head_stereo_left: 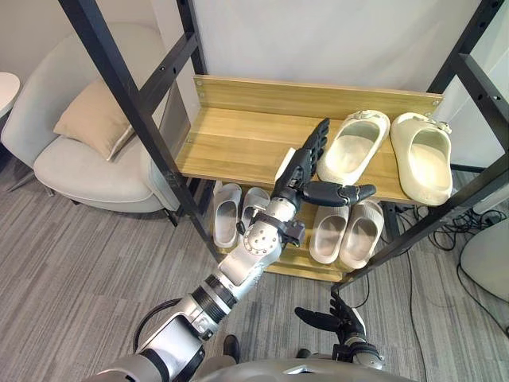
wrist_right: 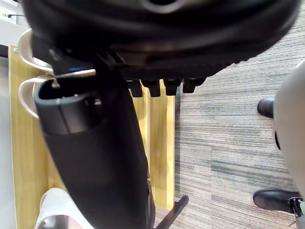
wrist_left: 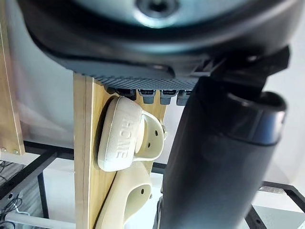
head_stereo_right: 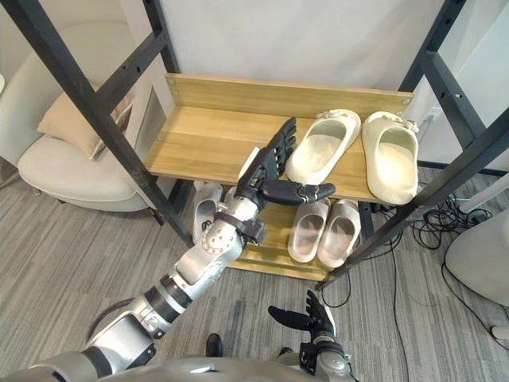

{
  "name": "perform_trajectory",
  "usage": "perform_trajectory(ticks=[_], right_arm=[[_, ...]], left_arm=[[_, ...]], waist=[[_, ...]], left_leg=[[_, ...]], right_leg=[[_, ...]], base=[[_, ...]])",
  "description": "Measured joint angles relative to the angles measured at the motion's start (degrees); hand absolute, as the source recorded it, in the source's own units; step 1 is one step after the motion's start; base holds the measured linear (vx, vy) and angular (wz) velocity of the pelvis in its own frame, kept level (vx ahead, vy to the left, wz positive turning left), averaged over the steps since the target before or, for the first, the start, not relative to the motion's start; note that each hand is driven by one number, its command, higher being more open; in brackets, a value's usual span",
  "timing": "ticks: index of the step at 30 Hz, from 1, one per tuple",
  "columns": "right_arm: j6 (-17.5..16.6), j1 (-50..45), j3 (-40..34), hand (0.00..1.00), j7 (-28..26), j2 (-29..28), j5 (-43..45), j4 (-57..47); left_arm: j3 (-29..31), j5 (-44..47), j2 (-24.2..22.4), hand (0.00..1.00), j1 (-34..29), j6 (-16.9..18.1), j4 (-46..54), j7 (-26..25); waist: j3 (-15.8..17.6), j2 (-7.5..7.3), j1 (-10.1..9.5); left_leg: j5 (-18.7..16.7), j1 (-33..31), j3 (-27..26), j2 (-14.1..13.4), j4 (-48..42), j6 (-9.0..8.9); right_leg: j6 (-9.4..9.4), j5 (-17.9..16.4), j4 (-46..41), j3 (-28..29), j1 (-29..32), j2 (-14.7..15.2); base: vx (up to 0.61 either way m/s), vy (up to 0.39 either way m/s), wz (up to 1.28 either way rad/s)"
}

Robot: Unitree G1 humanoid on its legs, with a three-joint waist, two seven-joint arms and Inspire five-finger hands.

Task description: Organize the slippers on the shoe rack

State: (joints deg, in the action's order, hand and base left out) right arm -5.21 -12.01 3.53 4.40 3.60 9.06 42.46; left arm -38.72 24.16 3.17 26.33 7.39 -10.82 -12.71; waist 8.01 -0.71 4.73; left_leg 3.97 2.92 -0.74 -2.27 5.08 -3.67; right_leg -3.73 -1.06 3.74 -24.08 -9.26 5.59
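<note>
Three pairs to keep in order on the wooden shoe rack [head_stereo_left: 238,135]. Up on the top shelf, toward its right end: the left cream slipper [head_stereo_left: 354,147], set at a slant, and the right cream slipper [head_stereo_left: 421,159] just beside it, not quite parallel. Down on the lower shelf: a pale grey pair [head_stereo_left: 227,213] and a beige pair [head_stereo_left: 328,235], side by side.

Stretched over the top shelf from lower left: the left hand [head_stereo_left: 306,171], fingers straight and together, aimed at the back board, thumb stuck out sideways to the right. Holding nothing. Finger edge just beside the left cream slipper's near wall; touching or a hair apart, impossible to tell. Hanging low near the floor in front of the rack: the right hand [head_stereo_left: 338,322], fingers loosely spread, empty, idle.

Judged as a nudging step, squaring up the cream pair. To do it well: hold the fingers flat and stiff like a paddle, meet the slipper along its side wall rather than at one end, and push slowly toward its mate to swing both ends round together. Stop short of shoving the right cream slipper off the shelf's end. Mind the black frame bar [head_stereo_left: 151,135] slanting close by the forearm when drawing back.
</note>
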Motion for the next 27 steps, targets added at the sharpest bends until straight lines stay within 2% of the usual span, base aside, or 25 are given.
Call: perform_trajectory(ticks=[7, 18, 27], right_arm=[[-0.05, 0.06, 0.04, 1.0, 0.05, -0.25, 0.01, -0.05], [-0.03, -0.47, 0.06, 1.0, 0.14, -0.23, 0.01, -0.7], [-0.03, -0.18, 0.02, 1.0, 0.26, -0.24, -0.02, -0.42]], left_arm=[[-5.86, 0.0, -2.63, 1.0, 2.42, 0.05, -2.48, -0.57], [-7.07, -0.02, -4.03, 1.0, 2.63, 0.13, -3.11, -2.63], [-4.86, -2.25, -3.98, 1.0, 2.61, 0.03, -4.19, -0.87]], waist=[[0.18, -0.39, 0.25], [0.2, -0.53, -0.24], [0.19, -0.5, -0.08]], left_leg=[[-0.01, 0.1, -0.37, -0.01, -0.03, 0.01], [-0.03, -0.13, -0.58, -0.09, -0.07, 0.04], [-0.03, 0.12, -0.62, 0.09, -0.04, 0.04]], right_leg=[[-0.14, 0.14, -0.04, 0.45, 0.06, 0.44], [-0.22, 0.18, -0.53, 0.66, 0.41, 0.44], [-0.21, 0.18, -0.47, 0.68, 0.26, 0.35]], base=[[0.0, 0.007, -0.01], [0.0, 0.002, 0.0], [0.0, 0.0, 0.0]])
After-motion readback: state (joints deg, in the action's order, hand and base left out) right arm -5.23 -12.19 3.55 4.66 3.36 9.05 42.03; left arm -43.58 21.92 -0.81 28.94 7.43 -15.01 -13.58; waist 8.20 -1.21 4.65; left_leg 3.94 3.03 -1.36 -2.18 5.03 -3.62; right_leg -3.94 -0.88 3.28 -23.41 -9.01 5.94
